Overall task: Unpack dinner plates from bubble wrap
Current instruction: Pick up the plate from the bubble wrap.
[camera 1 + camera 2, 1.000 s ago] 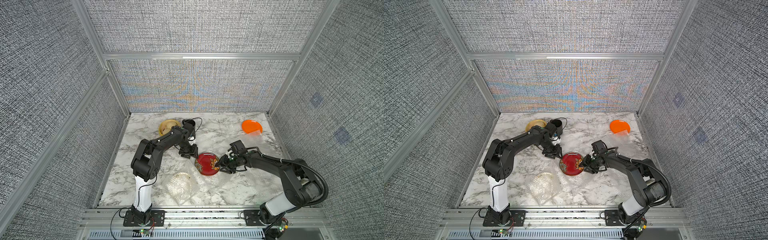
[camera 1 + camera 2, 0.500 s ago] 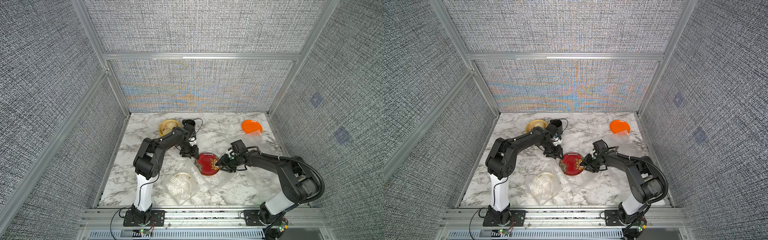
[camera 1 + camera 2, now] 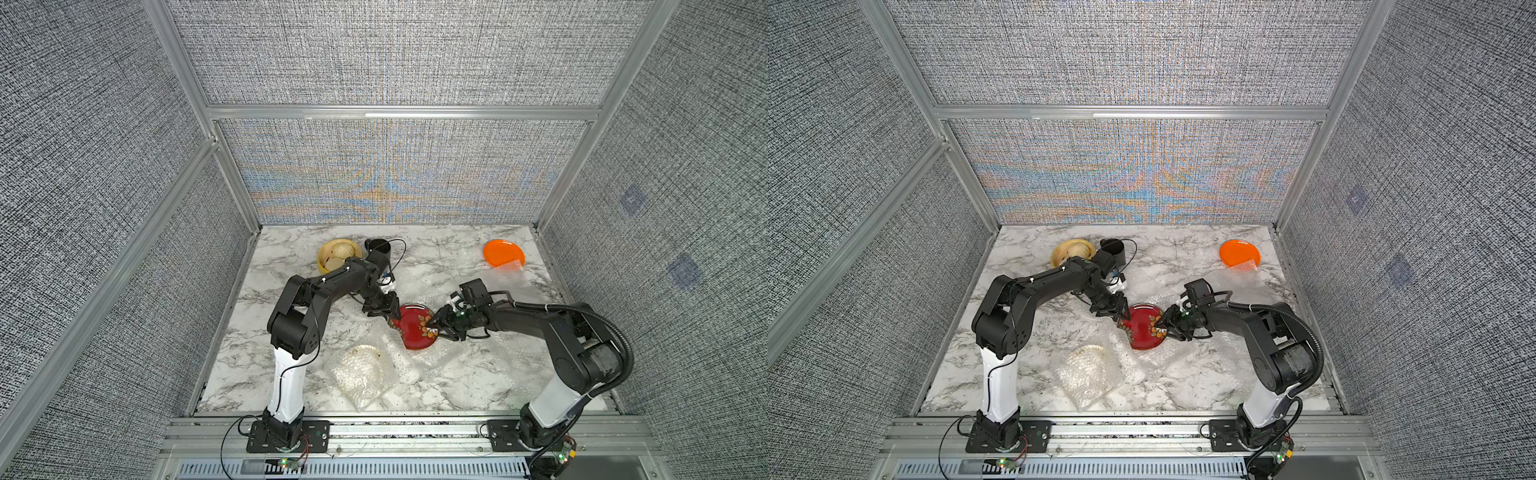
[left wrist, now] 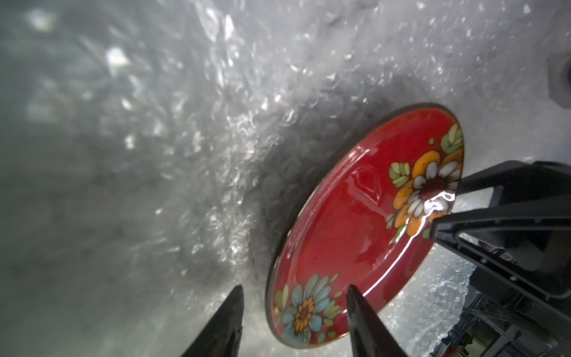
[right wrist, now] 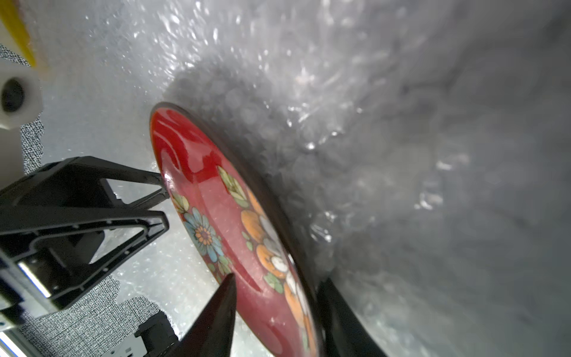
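Mid-counter, the red plate [image 3: 413, 328] with its flower rim is lying nearly flat, face toward the camera in both top views, over a crumpled sheet of bubble wrap [image 3: 432, 359] spread on the marble counter [image 3: 478, 390]. The right pincer [image 3: 434, 326] is part open around the plate's right rim; its wrist view has one finger on the painted face and one behind the back [image 5: 279, 278]. Opposite it, the left pincer [image 3: 388, 315] straddles the left rim. Its own camera shows a sliver of gap behind the plate [image 4: 293, 287], so I cannot tell whether it is actually gripping. Nearer the front edge lies a wrapped bundle [image 3: 361, 374], something pale and round inside. Far back right, the orange plate [image 3: 500, 252] sits bare, with a scrap of wrap over its near edge. The yellow bowl [image 3: 336, 251] stands at the back left.
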